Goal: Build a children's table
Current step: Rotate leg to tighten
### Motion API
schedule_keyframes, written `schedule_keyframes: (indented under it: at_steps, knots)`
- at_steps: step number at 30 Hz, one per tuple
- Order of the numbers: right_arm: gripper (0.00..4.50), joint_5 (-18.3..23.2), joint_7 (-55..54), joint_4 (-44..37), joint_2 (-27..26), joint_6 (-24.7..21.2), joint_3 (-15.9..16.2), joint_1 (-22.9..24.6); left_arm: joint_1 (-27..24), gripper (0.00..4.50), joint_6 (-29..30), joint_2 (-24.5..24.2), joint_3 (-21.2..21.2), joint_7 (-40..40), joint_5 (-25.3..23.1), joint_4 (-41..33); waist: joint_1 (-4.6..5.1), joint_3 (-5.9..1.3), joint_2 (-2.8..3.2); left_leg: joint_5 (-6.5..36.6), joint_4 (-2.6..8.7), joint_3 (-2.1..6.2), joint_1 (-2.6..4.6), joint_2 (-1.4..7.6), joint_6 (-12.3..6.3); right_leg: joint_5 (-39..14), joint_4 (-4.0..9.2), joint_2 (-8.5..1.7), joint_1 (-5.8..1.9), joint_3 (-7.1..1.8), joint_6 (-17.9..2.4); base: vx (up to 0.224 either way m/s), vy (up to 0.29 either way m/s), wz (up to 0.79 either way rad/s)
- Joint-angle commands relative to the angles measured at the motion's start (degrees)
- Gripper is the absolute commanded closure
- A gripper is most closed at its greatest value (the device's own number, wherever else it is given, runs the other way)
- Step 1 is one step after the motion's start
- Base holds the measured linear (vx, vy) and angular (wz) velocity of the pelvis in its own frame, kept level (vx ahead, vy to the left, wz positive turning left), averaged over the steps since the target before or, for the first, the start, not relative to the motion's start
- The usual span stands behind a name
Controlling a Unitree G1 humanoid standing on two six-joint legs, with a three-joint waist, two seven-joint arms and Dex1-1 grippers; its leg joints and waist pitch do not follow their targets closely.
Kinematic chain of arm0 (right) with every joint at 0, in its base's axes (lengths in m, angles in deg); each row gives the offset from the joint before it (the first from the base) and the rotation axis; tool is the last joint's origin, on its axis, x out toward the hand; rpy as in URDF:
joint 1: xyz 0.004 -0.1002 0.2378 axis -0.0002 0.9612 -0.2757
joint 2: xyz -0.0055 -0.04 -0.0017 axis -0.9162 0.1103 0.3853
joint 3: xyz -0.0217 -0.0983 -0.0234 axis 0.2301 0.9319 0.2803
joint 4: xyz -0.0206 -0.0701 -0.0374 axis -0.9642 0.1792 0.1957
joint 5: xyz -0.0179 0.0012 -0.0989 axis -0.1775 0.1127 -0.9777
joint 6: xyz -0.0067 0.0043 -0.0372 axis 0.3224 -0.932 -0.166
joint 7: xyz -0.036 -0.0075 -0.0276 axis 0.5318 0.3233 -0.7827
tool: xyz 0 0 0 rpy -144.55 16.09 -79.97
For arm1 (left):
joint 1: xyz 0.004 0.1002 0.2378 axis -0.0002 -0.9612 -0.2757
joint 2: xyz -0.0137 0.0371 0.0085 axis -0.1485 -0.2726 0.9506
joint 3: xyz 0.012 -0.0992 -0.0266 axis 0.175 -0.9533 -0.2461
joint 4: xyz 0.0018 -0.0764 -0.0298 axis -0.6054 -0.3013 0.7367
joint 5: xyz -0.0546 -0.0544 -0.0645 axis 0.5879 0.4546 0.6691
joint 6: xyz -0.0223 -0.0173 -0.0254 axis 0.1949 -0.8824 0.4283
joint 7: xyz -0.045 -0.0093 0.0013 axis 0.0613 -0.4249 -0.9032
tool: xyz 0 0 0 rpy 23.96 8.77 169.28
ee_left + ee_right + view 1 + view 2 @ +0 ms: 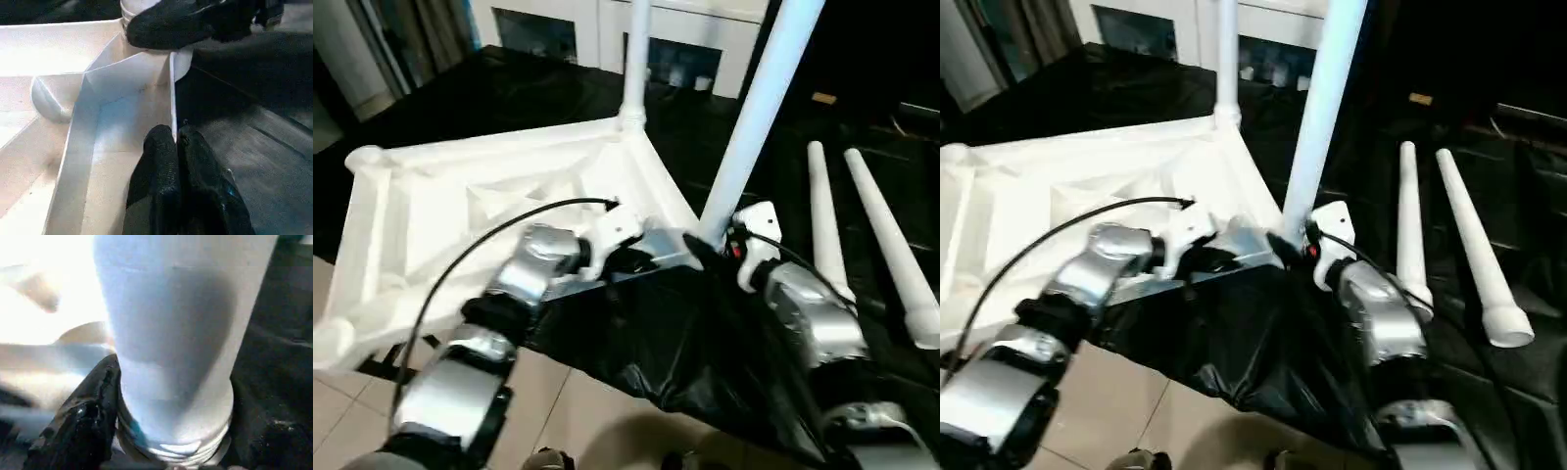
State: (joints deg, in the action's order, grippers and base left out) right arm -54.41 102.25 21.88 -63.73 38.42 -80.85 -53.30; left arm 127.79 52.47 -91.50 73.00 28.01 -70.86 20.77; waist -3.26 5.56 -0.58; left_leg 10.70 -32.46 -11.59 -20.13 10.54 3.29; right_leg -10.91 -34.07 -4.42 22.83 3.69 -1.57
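The children's table top [460, 186] lies upside down on black cloth, ribbed side up. One white leg [636, 59] stands upright in its far corner socket. A second leg [759, 108] rises tilted from the near right corner, its ridged collar [176, 450] at the socket. My right gripper [713, 247] is closed around the base of this leg, one black finger [93, 411] pressed against it. My left gripper [175, 134] is shut on the thin rim wall [172, 93] of the top, just beside that corner.
Two loose legs [822, 215] [891, 245] lie side by side on the black cloth [685, 352] to the right. The cloth hangs over the near edge above a tiled floor [568, 411]. White cabinets [705, 29] stand at the back.
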Motion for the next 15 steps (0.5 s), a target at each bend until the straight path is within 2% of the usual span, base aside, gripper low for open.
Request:
schedule_keyframes:
  at_steps: [1, 2, 3, 4, 7, 10, 12, 15]
  knots:
    - [1.76, -1.9, 0.0, 2.6, -5.8, 0.1, 6.3, 0.0, 0.3, 4.5, 0.8, 5.8, 0.6, -6.6, 1.3, 2.8, 0.05, -2.96, -0.6, 11.7, 3.92, 1.44, 0.59, 2.82, -2.45, -17.5, 5.05, -4.58, -1.76, -3.22, -11.2, 0.0, 0.0, 0.0]
    - [1.76, -1.9, 0.0, 2.8, -5.9, 0.4, 6.2, -0.1, 0.4, 4.5, 0.8, 5.9, 0.5, -6.8, 1.3, 2.9, -0.04, -3.01, -0.57, 11.5, 3.87, 1.38, 0.68, 2.79, -2.72, -16.7, 5.01, -4.55, -1.74, -3.28, -11.4, 0.0, 0.0, 0.0]
    - [1.2, -2.0, -0.2, 3.4, -6.5, 1.2, 6.0, -0.6, 0.7, 4.5, 0.7, 6.2, 0.0, -7.4, 1.6, 3.3, -0.06, -3.22, -0.44, 10.5, 3.79, 1.35, 0.51, 2.73, -3.44, -14.4, 4.77, -4.56, -1.95, -3.32, -12.0, 0.0, 0.0, 0.0]
    - [1.2, -2.0, -0.1, 3.6, -6.6, 1.5, 5.9, -0.8, 0.8, 4.5, 0.6, 6.2, -0.3, -7.5, 1.7, 3.5, 0.02, -3.2, -0.62, 9.8, 3.79, 1.43, 0.14, 2.65, -3.83, -13.5, 4.61, -4.57, -2.25, -3.28, -12.1, 0.0, 0.0, 0.0]
    - [0.98, -1.5, 2.5, 3.7, -5.5, 2.4, 5.4, -1.3, 0.3, 4.5, -0.3, 5.0, -0.1, -5.8, 1.6, 2.8, -0.01, -3.36, -0.44, 8.5, 3.74, 1.54, -0.15, 2.67, -5.24, -11.4, 4.32, -4.62, -2.56, -3.16, -12.3, 0.0, 0.0, 0.0]
    - [0.58, -1.2, 4.1, 3.5, -4.9, 2.7, 5.5, -1.2, 0.0, 4.5, -1.0, 4.4, 0.1, -4.7, 1.5, 2.4, 0.02, -3.32, -0.45, 9.2, 3.69, 1.43, -0.06, 2.62, -5.8, -12.1, 4.52, -4.61, -2.44, -3.17, -12.4, 0.0, 0.0, 0.0]
    - [0.46, -1.1, 6.2, 3.1, -3.7, 3.4, 5.9, -1.0, -0.6, 4.5, -2.2, 3.4, 0.4, -2.5, 1.5, 1.7, -0.08, -3.49, -0.41, 9.5, 3.67, 1.48, -0.01, 2.66, -5.91, -12.7, 4.58, -4.69, -2.55, -3.14, -12.4, 0.0, 0.0, 0.0]
    - [0.46, -1.0, 9.3, 2.7, -2.0, 4.2, 6.4, -0.8, -1.4, 4.5, -3.4, 2.3, 0.7, 0.4, 1.7, 0.8, 0.07, -3.59, -0.48, 8.0, 3.56, 1.49, -0.34, 2.69, -6.54, -10.3, 4.22, -4.66, -2.73, -3.15, -12.8, 0.0, 0.0, 0.0]
